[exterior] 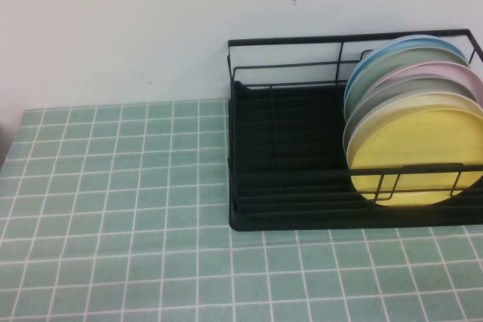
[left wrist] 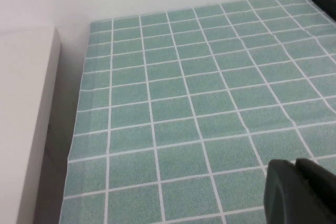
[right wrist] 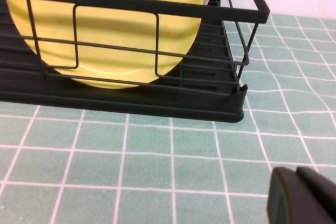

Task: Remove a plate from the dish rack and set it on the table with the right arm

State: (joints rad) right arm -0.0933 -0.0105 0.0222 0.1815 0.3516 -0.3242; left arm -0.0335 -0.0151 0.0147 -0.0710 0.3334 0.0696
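Observation:
The yellow plate [exterior: 415, 157] stands on edge at the front of a row of plates in the right end of the black wire dish rack [exterior: 287, 164]. The right wrist view shows it close up [right wrist: 110, 30] behind the rack's front wires [right wrist: 157, 100]. My right gripper [right wrist: 296, 174] is shut and empty, low over the green tiled table [right wrist: 131, 156], in front of the rack and apart from it. My left gripper [left wrist: 295, 169] is shut and empty over bare tiles [left wrist: 199, 103]. Neither gripper shows in the high view.
Behind the yellow plate stand a grey-white plate [exterior: 392, 96], a pink one [exterior: 445, 72], a green one and a blue one [exterior: 407, 44]. The rack's left half holds nothing. A white wall [exterior: 113, 28] backs the table. A white ledge [left wrist: 26, 119] borders the table's left edge.

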